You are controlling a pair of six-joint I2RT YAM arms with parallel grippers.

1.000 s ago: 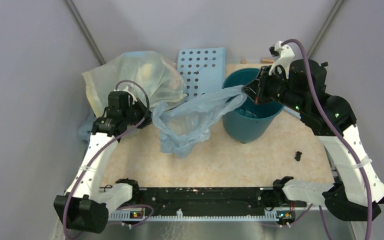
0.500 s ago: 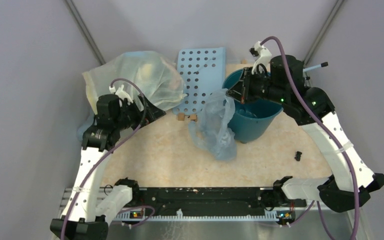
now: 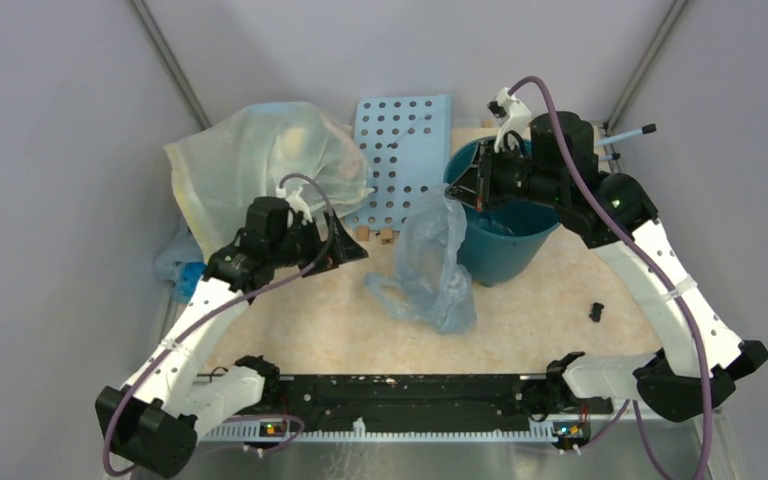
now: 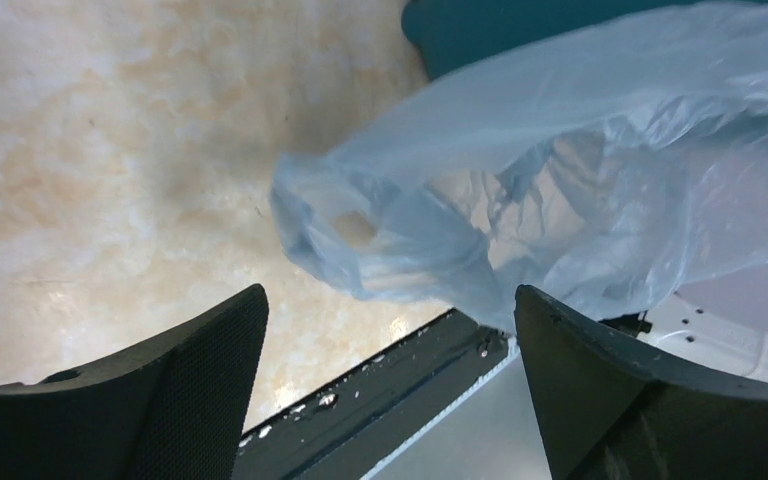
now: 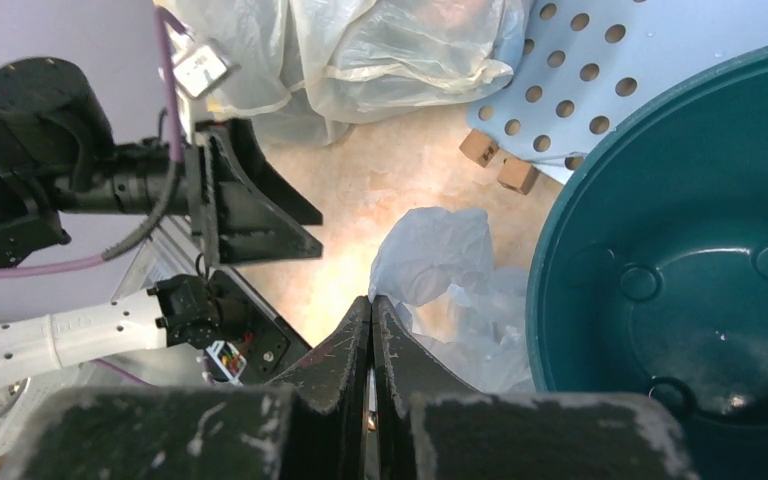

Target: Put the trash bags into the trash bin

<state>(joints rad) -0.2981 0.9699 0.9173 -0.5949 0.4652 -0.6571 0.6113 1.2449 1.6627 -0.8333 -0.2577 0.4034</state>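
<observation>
The pale blue trash bag [image 3: 425,265] hangs crumpled against the left outer side of the dark teal trash bin [image 3: 508,250], its lower end free above the table. My right gripper [image 3: 466,190] is above the bin's left rim, shut on the bag's top edge. In the right wrist view the pressed-together fingertips [image 5: 371,298] meet the bag [image 5: 430,250] just beside the bin [image 5: 680,250], which holds nothing. My left gripper [image 3: 352,240] stands open a little left of the bag. Between its wide jaws [image 4: 388,295] nothing is held; the bag [image 4: 560,200] floats beyond them.
A large yellowish bag [image 3: 260,160] with contents lies at the back left. A light blue perforated panel [image 3: 405,140] leans behind, with two small wooden blocks [image 3: 375,235] at its foot. A small black piece [image 3: 596,311] lies right of the bin.
My left gripper opened and let go of the bag, which dropped from a stretched span into a hanging bunch by the bin. The left arm then swung toward it; the right gripper shifted left.
</observation>
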